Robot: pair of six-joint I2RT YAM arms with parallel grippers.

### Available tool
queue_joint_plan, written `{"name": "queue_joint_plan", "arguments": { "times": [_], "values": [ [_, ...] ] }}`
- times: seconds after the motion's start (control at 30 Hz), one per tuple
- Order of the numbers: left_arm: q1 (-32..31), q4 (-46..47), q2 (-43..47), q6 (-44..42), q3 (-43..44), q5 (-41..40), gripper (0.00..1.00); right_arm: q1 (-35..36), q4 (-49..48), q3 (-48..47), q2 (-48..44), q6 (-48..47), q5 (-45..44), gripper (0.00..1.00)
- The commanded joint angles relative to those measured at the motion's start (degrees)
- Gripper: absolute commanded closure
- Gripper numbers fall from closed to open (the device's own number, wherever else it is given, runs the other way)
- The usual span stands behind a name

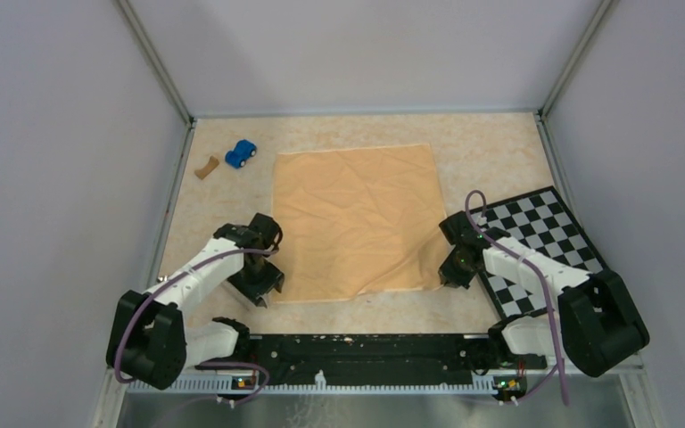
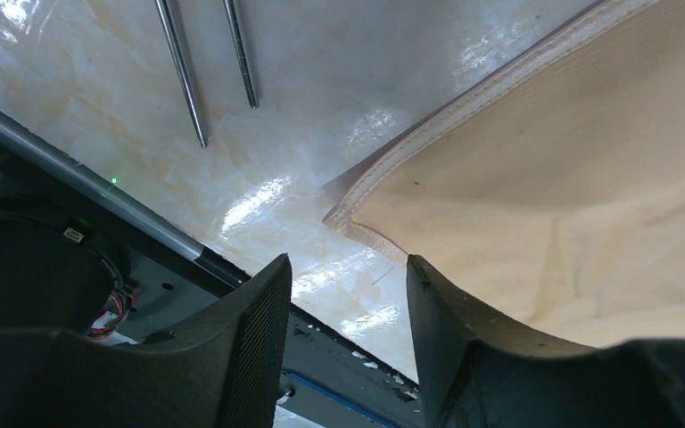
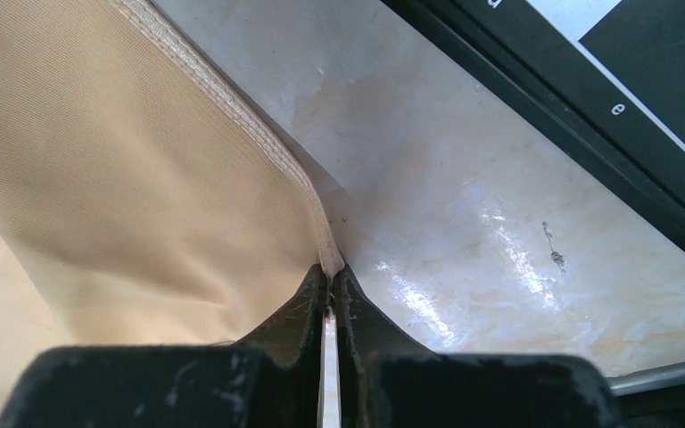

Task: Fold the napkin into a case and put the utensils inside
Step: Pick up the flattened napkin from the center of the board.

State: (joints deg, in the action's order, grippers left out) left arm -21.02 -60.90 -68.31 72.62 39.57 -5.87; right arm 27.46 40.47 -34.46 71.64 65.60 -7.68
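The napkin (image 1: 357, 218) is lying open and flat in the middle of the table (image 1: 482, 143). It is showing as a soft, roughly square tan-orange sheet with shallow creases running across it, and its far edge is sitting straight. The tabletop is gleaming like polished cream marble, with pale veining and bright glare patches. The left gripper (image 2: 348, 276) is hovering at the napkin's near left corner with its dark, finely ribbed fingers (image 2: 263, 330) standing well apart. It is gripping nothing, and the stitched, slightly curled corner is resting on the table just ahead of the gap. Beyond it, the utensils (image 2: 183, 76) are lying on bare table apart from the cloth. They are appearing as two thin, straight silvery rods side by side, with their far ends running out of view. The right gripper (image 3: 330, 285) is pressing its scuffed black fingers almost together on the napkin's near right corner and pinching the ridged hem, with a sliver of pale cloth showing between them. The black-and-white checkerboard (image 1: 540, 241) is lying flat just to the right, its dark border near that corner. A small blue toy car (image 1: 241, 153) and a curved brown scrap (image 1: 205, 167) are sitting at the far left, clear of the cloth.
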Motion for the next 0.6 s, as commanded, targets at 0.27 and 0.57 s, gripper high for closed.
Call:
{"name": "queue_joint_plan", "arguments": {
  "times": [0.27, 0.57],
  "values": [
    [-0.22, 5.15, -3.35, 2.72, -3.92, -0.16, 0.45, -0.22, -1.56, 2.42, -0.14, -0.05, -0.92, 1.00],
    [-0.31, 4.95, -4.57, 1.56, -2.60, -1.63, 0.43, -0.24, -1.64, 2.82, -0.70, -0.05, -0.47, 1.00]
  ]
}}
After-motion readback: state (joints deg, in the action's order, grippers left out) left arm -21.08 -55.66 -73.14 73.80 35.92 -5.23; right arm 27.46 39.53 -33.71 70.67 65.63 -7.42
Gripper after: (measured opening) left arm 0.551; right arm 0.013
